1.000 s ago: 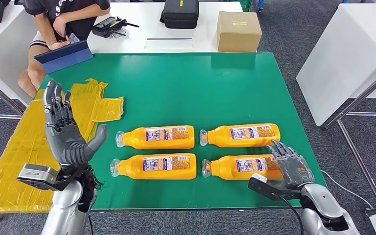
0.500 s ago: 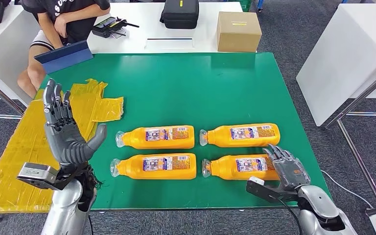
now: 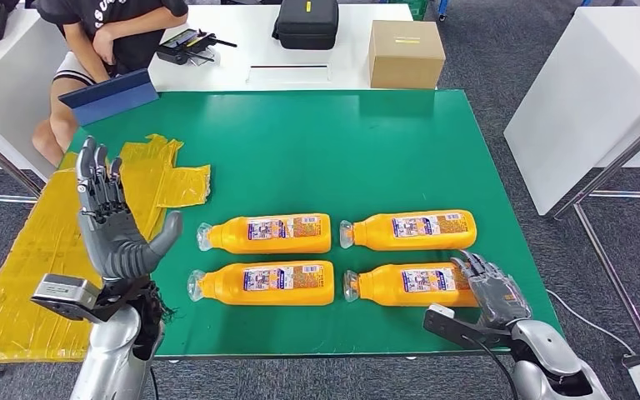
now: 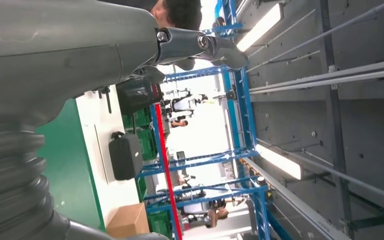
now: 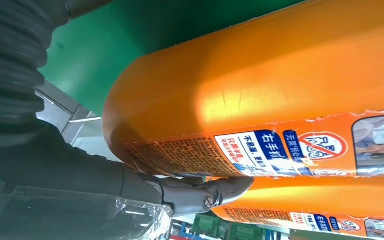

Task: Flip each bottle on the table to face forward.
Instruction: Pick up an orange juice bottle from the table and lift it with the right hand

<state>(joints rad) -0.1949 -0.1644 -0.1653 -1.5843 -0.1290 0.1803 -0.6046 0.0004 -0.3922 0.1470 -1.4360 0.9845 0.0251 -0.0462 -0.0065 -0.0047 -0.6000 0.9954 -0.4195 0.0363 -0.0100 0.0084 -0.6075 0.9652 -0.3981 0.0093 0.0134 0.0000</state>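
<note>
Right now the big green counter [image 3: 317, 150] is holding four orange bottles, all lying on their sides in two rows of two, with their clear caps pointing to the robot's left and their labels facing up. Next in size, a crinkly yellow sheet [image 3: 42, 250] is hanging over the counter's left edge. Behind the green counter, a white counter [image 3: 242, 42] is carrying a brown box [image 3: 406, 52] and a black case [image 3: 306, 22], and a person [image 3: 104, 33] is sitting at its left end beside a blue folder [image 3: 108, 96]. The far-left bottle [image 3: 265, 233] is lying just beside the far-right bottle [image 3: 409, 230]. The near-left bottle [image 3: 262, 283] is lying just in front of the far-left one. The near-right bottle [image 3: 408, 284] is lying close to the counter's front edge, and the right wrist view is showing its orange side very near [image 5: 260, 100]. The left hand [image 3: 112, 225] is standing up high above the counter's left side, with its fingers spread apart and nothing in it. The right hand [image 3: 492, 287] is resting at the bottom end of the near-right bottle with its fingers open; it is not gripping.
</note>
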